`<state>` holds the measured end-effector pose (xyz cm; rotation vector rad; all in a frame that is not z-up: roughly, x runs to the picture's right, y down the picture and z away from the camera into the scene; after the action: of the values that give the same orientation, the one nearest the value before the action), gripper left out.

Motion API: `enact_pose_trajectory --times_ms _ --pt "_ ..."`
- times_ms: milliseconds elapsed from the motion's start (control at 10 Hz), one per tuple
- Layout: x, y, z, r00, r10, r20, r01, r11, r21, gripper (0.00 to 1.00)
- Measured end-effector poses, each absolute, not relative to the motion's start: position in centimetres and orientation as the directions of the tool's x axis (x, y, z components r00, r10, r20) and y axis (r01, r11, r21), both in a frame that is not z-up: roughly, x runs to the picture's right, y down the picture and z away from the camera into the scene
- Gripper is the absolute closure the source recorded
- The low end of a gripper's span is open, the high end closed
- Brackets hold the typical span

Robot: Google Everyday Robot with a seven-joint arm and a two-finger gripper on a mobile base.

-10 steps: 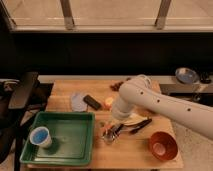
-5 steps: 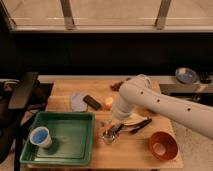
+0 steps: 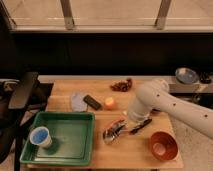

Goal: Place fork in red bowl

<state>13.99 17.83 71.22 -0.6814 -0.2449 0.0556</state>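
The robot's jaws, closed tight, sit well above the middle of the wooden tabletop (image 3: 137, 156), at the right end of a cluster of utensils (image 3: 116, 131) with red and black handles. The end of the white arm (image 3: 165, 104) hides them from view, and whether they grip anything cannot be told. The fork (image 3: 110, 136) seems to be the silver metal glinting at the cluster's lower left end, resting on the tabletop, though it is hard to tell apart from its neighbours. A dark-handled utensil (image 3: 142, 125) lies slantwise just right of the cluster, under the arm. The red bowl (image 3: 163, 145) stands upright near the tabletop's front right corner, apart from the utensils, its paler inside showing. Left of the cluster is a green tray (image 3: 75, 145) with a white cup (image 3: 41, 136), blue inside, in its left half. Behind the cluster sit a small orange object (image 3: 109, 102), a dark flat block (image 3: 92, 102) and a grey-blue disc (image 3: 78, 101), in a row. A dark reddish clump (image 3: 122, 85) lies at the back edge. A blue-grey dish (image 3: 186, 76) rests on a ledge at far right.
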Motion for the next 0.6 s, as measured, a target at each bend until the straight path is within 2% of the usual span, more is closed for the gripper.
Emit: enact_pose_trajectory --times_ms 300,600 --pt "21.4 19.5 70.3 0.97 0.23 0.079 -0.124 0.747 -0.653 1.0" --pt "22.3 19.6 70.2 0.968 0.244 0.064 -0.145 0.744 -0.652 1.0"
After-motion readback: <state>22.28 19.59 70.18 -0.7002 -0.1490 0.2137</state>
